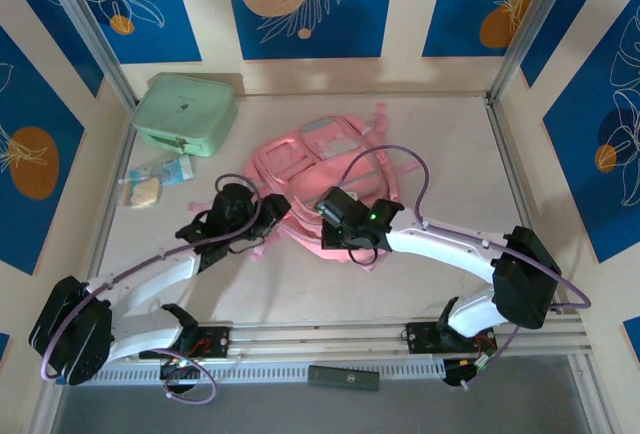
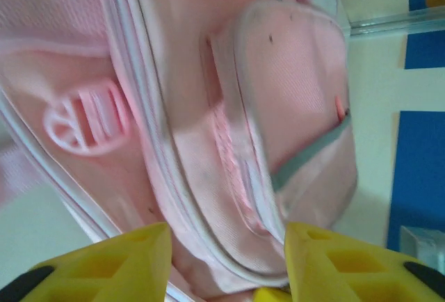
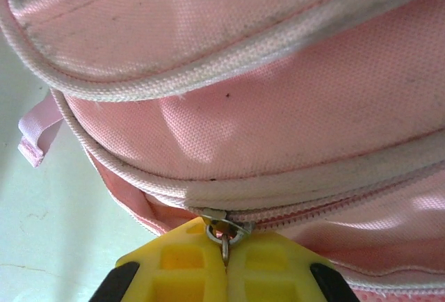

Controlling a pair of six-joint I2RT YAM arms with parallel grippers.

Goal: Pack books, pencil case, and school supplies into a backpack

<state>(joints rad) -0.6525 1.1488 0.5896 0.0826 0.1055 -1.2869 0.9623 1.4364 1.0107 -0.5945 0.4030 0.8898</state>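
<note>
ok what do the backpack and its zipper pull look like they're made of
The backpack looks like woven synthetic fabric, matte pink: the weave grain and corded piping show. The zipper pull, pinched in the right gripper, seems metal: a silvery, shiny ring and tab.

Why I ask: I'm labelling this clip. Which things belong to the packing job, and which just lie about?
Job: pink backpack; its zip pull, pinched by the right tool; left tool astride the backpack's edge.
Lying about: mint-green case; clear packet near it; dark bar at the near edge.
</note>
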